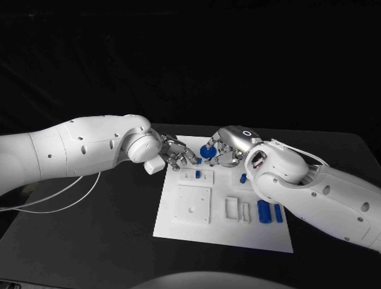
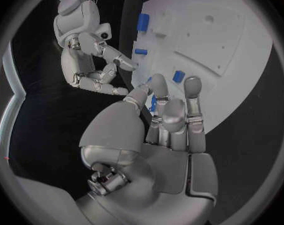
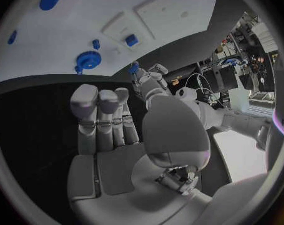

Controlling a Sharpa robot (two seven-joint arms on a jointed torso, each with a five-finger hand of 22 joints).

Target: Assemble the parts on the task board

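Blue gear (image 1: 208,152) stands at the task board's (image 1: 184,232) far edge, between both hands. Right hand (image 1: 229,147) hovers just beside it, fingers extended, holding nothing; left hand (image 1: 176,153), nearby, pinches a small blue part (image 2: 153,103).

Black, matte rectangular tabletop (image 1: 86,241) against a dark backdrop. Thin white cable (image 1: 56,201) looping across the tabletop's left side, near its edge.
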